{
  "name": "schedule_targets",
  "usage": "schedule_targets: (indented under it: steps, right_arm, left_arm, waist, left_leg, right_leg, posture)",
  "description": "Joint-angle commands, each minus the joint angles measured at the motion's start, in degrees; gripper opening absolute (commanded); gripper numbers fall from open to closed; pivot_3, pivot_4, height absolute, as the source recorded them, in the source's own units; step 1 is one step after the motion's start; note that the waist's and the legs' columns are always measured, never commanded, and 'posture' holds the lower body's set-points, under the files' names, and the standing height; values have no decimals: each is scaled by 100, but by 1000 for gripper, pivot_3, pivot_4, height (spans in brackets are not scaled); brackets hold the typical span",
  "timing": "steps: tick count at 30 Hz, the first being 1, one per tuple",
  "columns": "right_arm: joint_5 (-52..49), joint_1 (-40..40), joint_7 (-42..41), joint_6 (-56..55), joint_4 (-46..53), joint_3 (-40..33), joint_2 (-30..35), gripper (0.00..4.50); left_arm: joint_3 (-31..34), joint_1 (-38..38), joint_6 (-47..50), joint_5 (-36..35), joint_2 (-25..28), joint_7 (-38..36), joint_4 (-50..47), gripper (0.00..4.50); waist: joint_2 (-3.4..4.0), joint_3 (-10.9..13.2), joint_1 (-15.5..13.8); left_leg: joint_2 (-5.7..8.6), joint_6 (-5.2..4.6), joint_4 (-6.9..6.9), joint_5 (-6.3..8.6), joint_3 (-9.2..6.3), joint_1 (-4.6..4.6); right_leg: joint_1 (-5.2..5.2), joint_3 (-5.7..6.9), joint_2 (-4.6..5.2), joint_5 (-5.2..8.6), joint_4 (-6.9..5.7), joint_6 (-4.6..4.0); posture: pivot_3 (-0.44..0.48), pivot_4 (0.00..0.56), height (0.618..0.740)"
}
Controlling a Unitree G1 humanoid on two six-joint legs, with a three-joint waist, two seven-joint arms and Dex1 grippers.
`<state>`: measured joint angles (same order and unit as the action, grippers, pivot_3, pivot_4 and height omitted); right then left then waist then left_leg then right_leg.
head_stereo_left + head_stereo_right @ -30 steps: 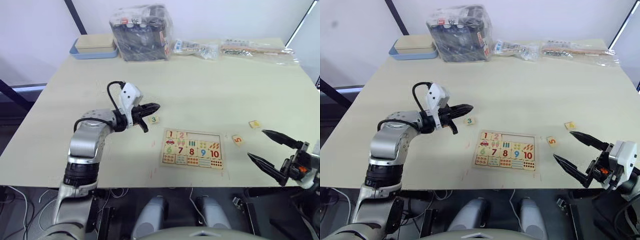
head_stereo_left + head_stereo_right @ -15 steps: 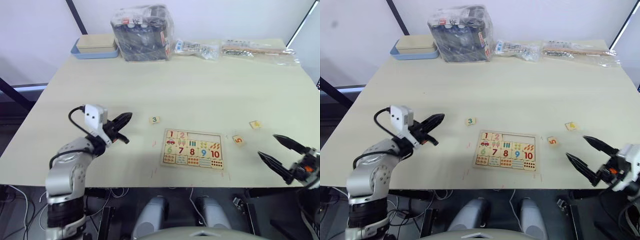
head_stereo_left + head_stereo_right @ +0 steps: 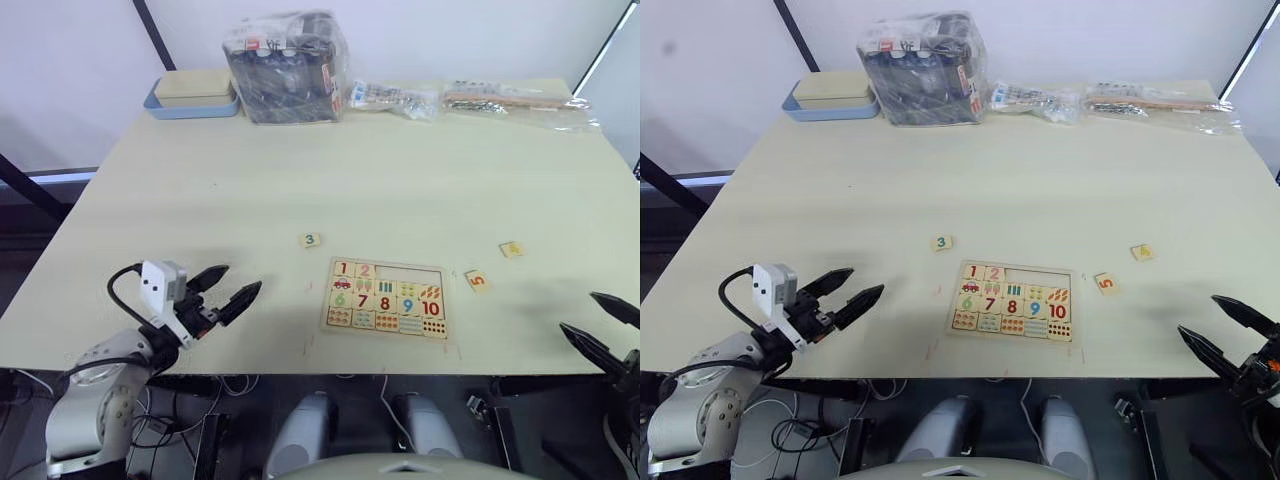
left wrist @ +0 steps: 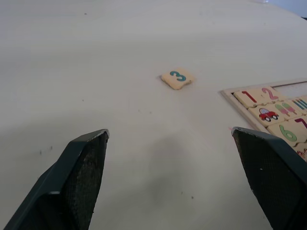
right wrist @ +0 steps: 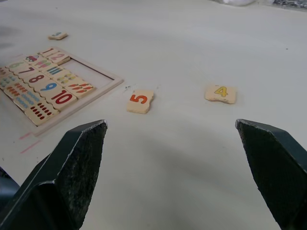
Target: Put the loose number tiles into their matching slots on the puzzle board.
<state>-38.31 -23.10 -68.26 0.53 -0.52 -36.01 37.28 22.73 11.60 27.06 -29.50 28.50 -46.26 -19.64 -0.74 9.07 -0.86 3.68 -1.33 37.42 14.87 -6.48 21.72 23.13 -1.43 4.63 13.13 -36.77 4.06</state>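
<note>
The left hand had pulled back from the 3 tile to the desk's near edge, fingers spread and empty. On the puzzle board, tiles 1 and 2 sat slotted, three slots bare; loose 3, 5, 4. The right hand gaped, empty.

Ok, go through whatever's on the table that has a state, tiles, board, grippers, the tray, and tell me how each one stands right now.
Tile 3: loose on the table, left of the board.
Tile 5: loose, just right of the board.
Tile 4: loose, farther right.
Tiles 1 and 2: seated in the top row.
Puzzle board: three top-row slots empty.
Left gripper: open, empty.
Right gripper: open, empty.
Blue tray: lid on.
</note>
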Motion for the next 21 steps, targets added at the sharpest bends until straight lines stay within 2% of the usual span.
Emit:
schedule_targets:
  steps: [1, 5, 10, 17, 21]
  right_arm:
    - [-44, -5, -67, -142, 56, -236, 80, 4500]
    - [-76, -54, -4, -95, 298, -184, 24, 4500]
    - [-339, -143, 79, 140, 1051, -89, -35, 4500]
    - [-642, -387, 102, 357, 2133, 75, -135, 4500]
    - [-846, -430, -120, 480, 2371, 64, -14, 4500]
  left_arm:
    - [74, 35, -233, -109, 109, -72, -67, 4367]
    - [17, -94, -269, -119, 219, -112, 16, 4367]
    - [-243, -807, -369, 18, 788, -568, 547, 4367]
    - [-1263, -2429, -936, 539, 1735, -1939, 2147, 4367]
    - [-2075, -3609, -1207, 1073, 1839, -2538, 3126, 4367]
  waist:
    - [0, 0, -1]
    - [4, -2, 0]
    - [6, -3, -8]
    - [9, -4, -9]
    - [7, -3, 7]
  left_leg:
    - [0, 0, 0, 0, -1, 0]
    - [0, 0, 0, 0, -1, 0]
    - [0, 1, -1, 0, -7, 1]
    - [1, 0, -4, 0, -10, 3]
    - [4, 0, -3, 0, -5, 2]
  right_leg:
    - [0, 1, 1, 1, 0, -2]
    - [0, 1, 4, 9, 0, -16]
    - [0, 9, -2, 8, -1, -14]
    - [1, 15, -6, -2, 3, 3]
    - [1, 11, -5, -3, 3, 5]
  posture:
    - [0, 150, 740]
    - [0, 150, 740]
    - [0, 150, 740]
    - [0, 150, 740]
    - [0, 150, 740]
